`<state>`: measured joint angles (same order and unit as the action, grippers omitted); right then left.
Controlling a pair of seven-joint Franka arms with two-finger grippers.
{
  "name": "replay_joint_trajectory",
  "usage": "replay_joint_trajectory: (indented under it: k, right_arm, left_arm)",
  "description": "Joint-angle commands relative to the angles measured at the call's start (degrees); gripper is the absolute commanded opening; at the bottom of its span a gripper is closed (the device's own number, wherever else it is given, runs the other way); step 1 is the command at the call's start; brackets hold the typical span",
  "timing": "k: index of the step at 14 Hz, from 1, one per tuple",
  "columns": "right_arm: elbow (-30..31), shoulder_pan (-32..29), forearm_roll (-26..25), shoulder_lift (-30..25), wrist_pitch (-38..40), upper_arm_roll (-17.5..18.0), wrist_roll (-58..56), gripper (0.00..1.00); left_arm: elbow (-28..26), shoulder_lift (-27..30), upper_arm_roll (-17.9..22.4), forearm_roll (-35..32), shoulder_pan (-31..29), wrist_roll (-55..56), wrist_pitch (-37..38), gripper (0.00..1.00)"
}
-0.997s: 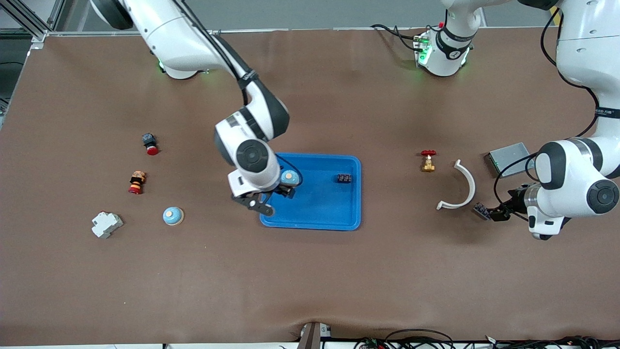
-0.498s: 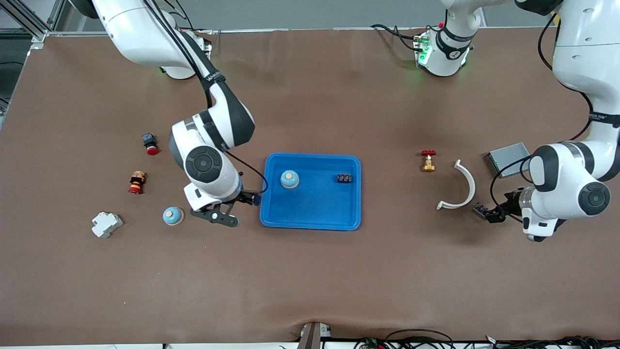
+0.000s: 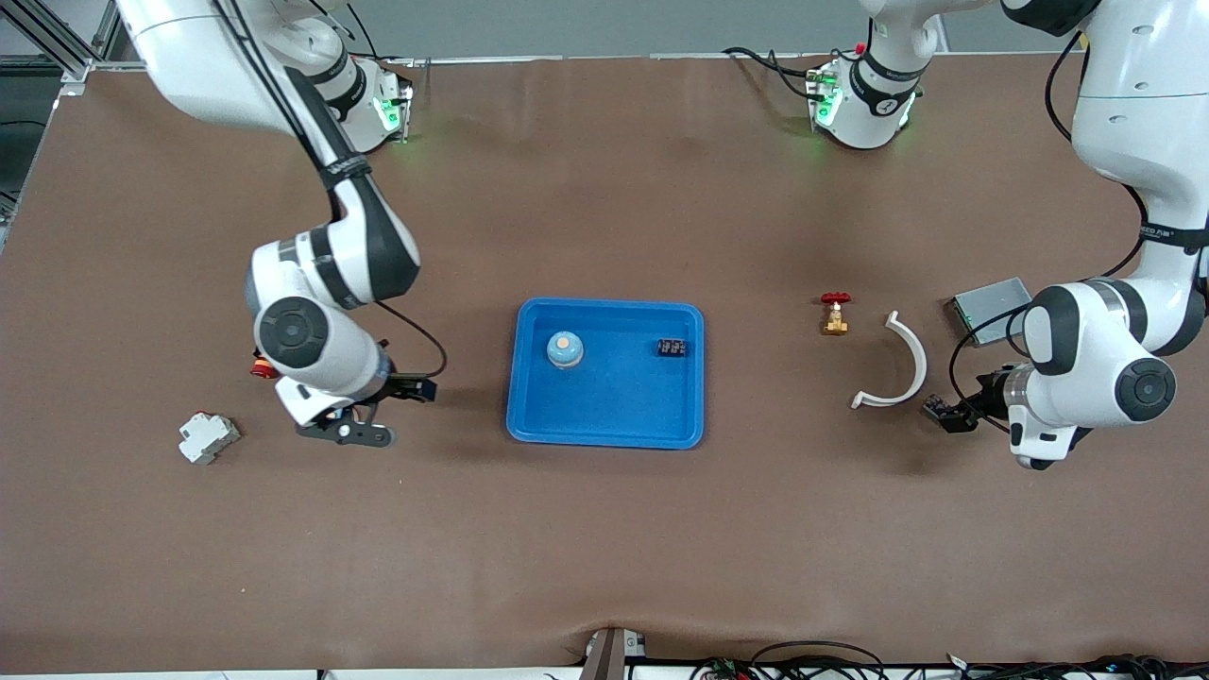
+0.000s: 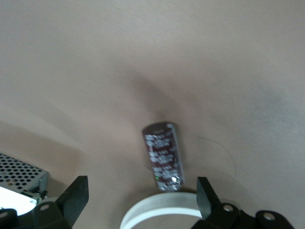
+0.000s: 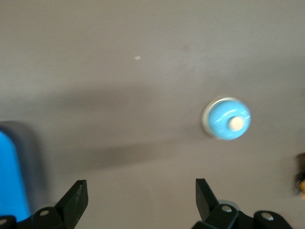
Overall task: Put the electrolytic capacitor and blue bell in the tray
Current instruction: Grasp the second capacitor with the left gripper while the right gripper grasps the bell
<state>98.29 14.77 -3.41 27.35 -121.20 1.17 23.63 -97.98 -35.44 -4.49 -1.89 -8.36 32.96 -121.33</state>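
Observation:
The blue tray (image 3: 604, 425) lies mid-table with one blue bell (image 3: 565, 348) and a small black part (image 3: 672, 348) in it. A second blue bell (image 5: 227, 119) sits on the brown table, seen only in the right wrist view; the right arm hides it in the front view. My right gripper (image 3: 373, 413) hangs open and empty (image 5: 139, 187), apart from that bell. The dark electrolytic capacitor (image 4: 163, 156) lies on the table beside the white arc (image 4: 162, 212). My left gripper (image 4: 141, 188) is open just above it (image 3: 952, 416), touching nothing.
A red-handled brass valve (image 3: 835, 313), the white curved piece (image 3: 902, 364) and a grey perforated box (image 3: 987, 307) lie toward the left arm's end. A white block (image 3: 208, 436) and a partly hidden red-and-black part (image 3: 257, 369) lie toward the right arm's end.
My right gripper has left the bell in the tray and swung toward the right arm's end, now covering the second bell in the front view. The left gripper has shifted slightly.

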Motion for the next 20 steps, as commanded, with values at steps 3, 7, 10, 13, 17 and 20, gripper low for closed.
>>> replay_joint_trajectory:
  k: [3, 7, 10, 13, 17, 20]
  right_arm:
    - [8.31, -7.63, -0.89, -3.89, -7.54, 1.20, -11.13, 1.00]
    - [12.71, -11.33, -0.89, -3.18, -16.86, 1.20, -17.21, 1.00]
    - [15.96, -11.78, -0.89, -1.61, -23.45, 1.20, -17.31, 1.00]
    - [16.50, -12.30, -0.89, 1.03, -25.84, 1.20, -17.31, 1.00]
    - [15.97, -12.57, -0.81, 3.06, -26.63, 1.20, -17.31, 1.00]
    - [14.83, -12.83, -0.54, 4.11, -26.63, 1.29, -17.31, 1.00]
  left_arm:
    - [-0.81, 0.20, -0.96, -0.75, 0.36, 0.43, -1.19, 1.00]
    - [-0.46, -0.50, -0.78, -1.10, 0.01, -0.35, -1.36, 1.00]
    - [-0.63, -2.17, -0.61, -1.18, -0.08, -0.71, -4.87, 1.00]
    - [-0.72, -3.58, -0.52, -1.18, -0.25, -0.88, -8.12, 1.00]
    - [-0.54, -4.29, -0.61, -1.10, -1.40, -0.54, -10.15, 0.81]
    - [-0.72, -4.11, -0.61, -1.10, -1.31, 0.43, -9.89, 0.19]
